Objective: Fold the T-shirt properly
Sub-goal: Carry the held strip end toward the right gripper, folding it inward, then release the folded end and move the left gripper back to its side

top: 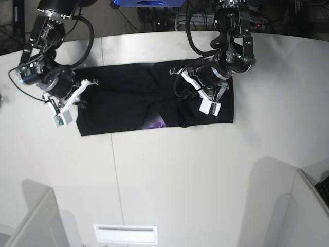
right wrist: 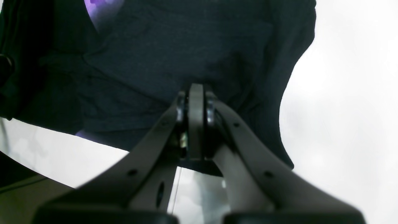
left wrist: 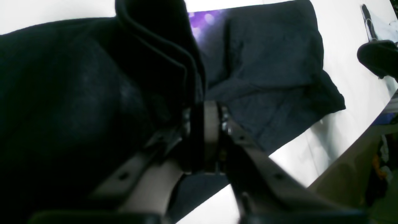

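Note:
The black T-shirt (top: 128, 98) lies stretched across the far half of the white table (top: 180, 180). A patch of purple print (top: 156, 122) shows at its near edge. My left gripper (top: 191, 82) is shut on a raised fold of the shirt right of its middle. In the left wrist view the hemmed fold (left wrist: 174, 62) rises from between the closed fingers of the left gripper (left wrist: 202, 109). My right gripper (top: 88, 85) is at the shirt's left end. Its fingers (right wrist: 196, 90) are pressed together, and the T-shirt (right wrist: 174, 46) puckers toward the tips.
Grey partitions stand at the near left corner (top: 31, 221) and the near right corner (top: 303, 206). A white slot (top: 125, 234) sits at the table's front edge. Cables and equipment (top: 169, 20) crowd the space behind the table.

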Tool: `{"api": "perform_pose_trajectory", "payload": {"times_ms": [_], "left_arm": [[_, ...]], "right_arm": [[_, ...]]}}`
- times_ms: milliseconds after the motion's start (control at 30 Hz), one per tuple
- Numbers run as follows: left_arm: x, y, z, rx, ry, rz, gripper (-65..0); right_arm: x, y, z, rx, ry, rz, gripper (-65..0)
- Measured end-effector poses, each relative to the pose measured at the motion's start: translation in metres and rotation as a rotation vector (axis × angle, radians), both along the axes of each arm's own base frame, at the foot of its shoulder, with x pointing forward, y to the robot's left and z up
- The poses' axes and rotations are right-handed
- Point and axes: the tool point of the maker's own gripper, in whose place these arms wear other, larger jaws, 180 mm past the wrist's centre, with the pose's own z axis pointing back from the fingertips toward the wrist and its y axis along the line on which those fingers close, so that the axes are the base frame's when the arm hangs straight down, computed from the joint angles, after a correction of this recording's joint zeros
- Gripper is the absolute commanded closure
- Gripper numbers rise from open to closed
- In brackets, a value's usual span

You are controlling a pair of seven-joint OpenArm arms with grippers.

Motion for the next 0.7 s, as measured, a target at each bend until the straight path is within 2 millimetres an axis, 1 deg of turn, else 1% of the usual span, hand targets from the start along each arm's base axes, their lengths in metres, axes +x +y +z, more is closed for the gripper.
{"api": "perform_pose_trajectory", "payload": {"times_ms": [67, 133, 200, 267, 333, 433, 500, 600, 700], "left_arm": [[0.000, 0.000, 0.000, -0.001, 0.000, -0.001, -24.0], [0.000, 0.000, 0.000, 0.000, 0.000, -0.001, -34.2], [0.000, -0.002, 0.000, -0.002, -0.001, -0.007, -42.3], [-0.002, -0.014, 0.001, -0.004, -0.002, -0.042, -47.4], [-0.004, -0.033, 0.006, -0.024, -0.013, -0.093, -48.9], [-0.004, -0.057, 0.015, -0.047, -0.041, -0.165, -48.7], [-0.006, -0.067, 0.018, -0.056, -0.050, -0.194, -48.7], [-0.009, -0.073, 0.019, -0.059, -0.048, -0.215, -48.7], [-0.004, -0.075, 0.024, -0.055, -0.072, -0.227, -48.5]], "right_arm": [[0.000, 0.001, 0.000, 0.000, 0.000, 0.003, 0.0], [0.000, 0.001, 0.000, 0.001, 0.001, 0.003, 0.0], [0.000, 0.001, 0.000, 0.000, 0.001, 0.003, 0.0], [0.000, 0.001, 0.000, 0.001, 0.001, 0.003, 0.0], [0.000, 0.001, 0.000, 0.001, 0.001, 0.003, 0.0], [0.000, 0.001, 0.000, 0.000, 0.002, 0.003, 0.0], [0.000, 0.001, 0.000, 0.002, 0.001, 0.004, 0.0], [0.000, 0.000, 0.000, 0.000, 0.001, 0.001, 0.0], [-0.001, 0.000, 0.000, -0.001, 0.002, -0.001, 0.0]]}}
